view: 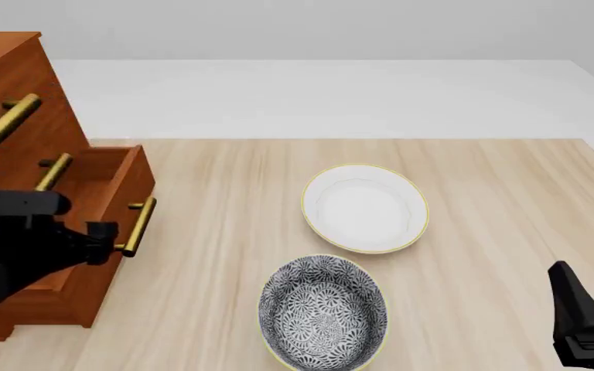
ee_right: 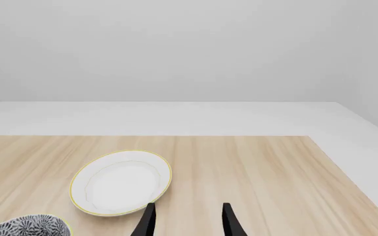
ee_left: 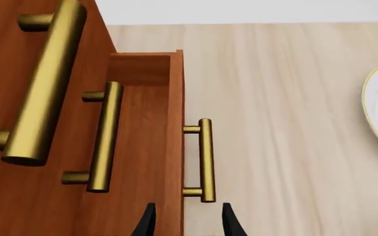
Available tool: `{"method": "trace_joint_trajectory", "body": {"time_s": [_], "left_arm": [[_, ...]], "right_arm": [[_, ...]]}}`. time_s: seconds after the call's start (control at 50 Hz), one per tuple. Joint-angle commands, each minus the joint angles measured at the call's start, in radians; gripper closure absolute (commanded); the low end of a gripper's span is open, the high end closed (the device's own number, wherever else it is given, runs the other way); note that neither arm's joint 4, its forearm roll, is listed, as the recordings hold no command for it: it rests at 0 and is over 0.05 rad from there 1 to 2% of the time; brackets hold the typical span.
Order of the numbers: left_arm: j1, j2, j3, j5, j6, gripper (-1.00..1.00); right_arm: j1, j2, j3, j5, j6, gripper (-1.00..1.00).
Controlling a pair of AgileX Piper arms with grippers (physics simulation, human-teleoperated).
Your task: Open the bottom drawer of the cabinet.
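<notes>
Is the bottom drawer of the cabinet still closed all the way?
No, the bottom drawer sticks out from the cabinet, so you can see inside its open top.

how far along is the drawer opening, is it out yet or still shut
Largely done: the bottom drawer already stands out from the cabinet, its inside showing, while both upper drawers sit flush. In hand: the left gripper is at the drawer's brass handle, fingers spread with the bar's near end between them, not clamped. Left: perhaps pulling further, then backing off. The right gripper hangs open, idle over the table.
</notes>
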Motion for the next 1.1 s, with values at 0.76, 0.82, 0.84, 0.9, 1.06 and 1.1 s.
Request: {"method": "trace_joint_trajectory", "body": {"time_s": [0.76,0.82,0.84,0.9,1.06,1.1], "left_arm": [[-0.036,0.142,-0.015,-0.033,-0.069,-1.00],[-0.040,0.145,-0.005,-0.044,-0.071,-1.00],[-0.041,0.147,-0.005,-0.045,-0.070,-1.00],[-0.045,0.152,-0.016,-0.037,-0.073,-1.00],[-0.045,0.167,-0.015,-0.044,-0.075,-1.00],[-0.050,0.167,-0.006,-0.051,-0.080,-1.00]], "right_arm": [[0.000,0.000,0.000,0.000,0.000,-1.00],[0.000,0.000,0.000,0.000,0.000,-1.00],[0.000,0.000,0.000,0.000,0.000,-1.00],[0.000,0.000,0.000,0.000,0.000,-1.00],[0.000,0.000,0.000,0.000,0.000,-1.00],[0.000,0.000,0.000,0.000,0.000,-1.00]]}}
